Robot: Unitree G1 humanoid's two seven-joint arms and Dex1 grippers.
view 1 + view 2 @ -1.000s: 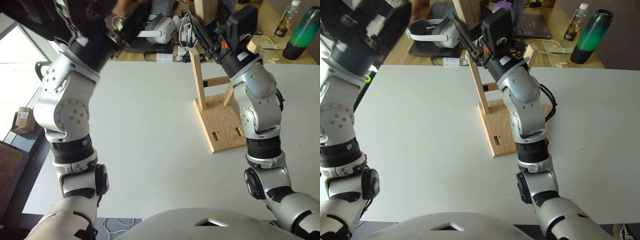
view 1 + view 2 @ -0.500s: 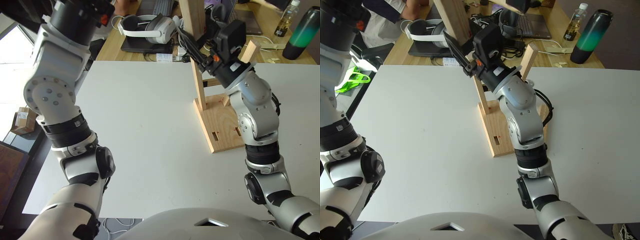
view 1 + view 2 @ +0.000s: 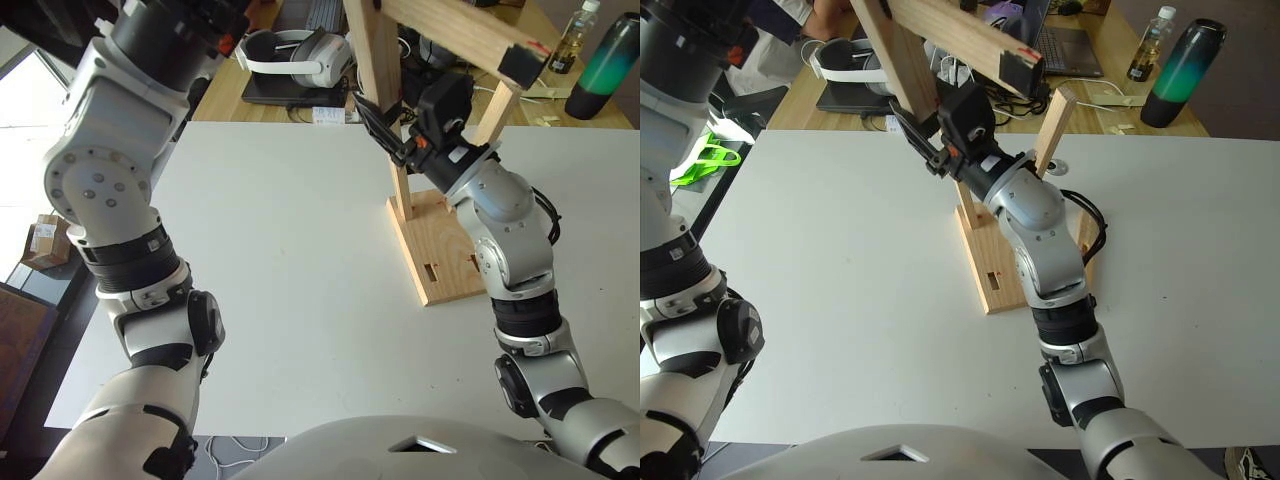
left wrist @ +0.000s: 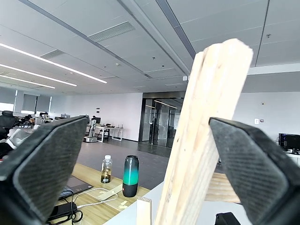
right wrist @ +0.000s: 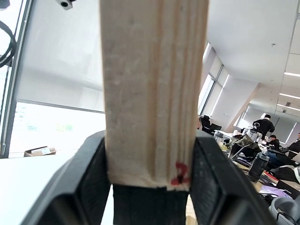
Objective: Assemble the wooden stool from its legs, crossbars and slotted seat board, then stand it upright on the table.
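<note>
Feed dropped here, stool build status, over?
Right gripper: jaws shut on wooden bar. Left gripper: jaws open, wood between. Seat board flat on table, two legs in it.

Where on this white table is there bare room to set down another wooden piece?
Widest bare patch: the white table between its left edge and the slotted wooden seat board. Also bare: the near strip in front of that board. Crowded: the board's far end, where the upright wooden leg and the right gripper sit.

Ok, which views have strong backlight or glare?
Right wrist view: bright window behind the wooden leg, leaving the right gripper dark. Left wrist view: glowing ceiling strips. Left eye view: table evenly lit, no glare.
</note>
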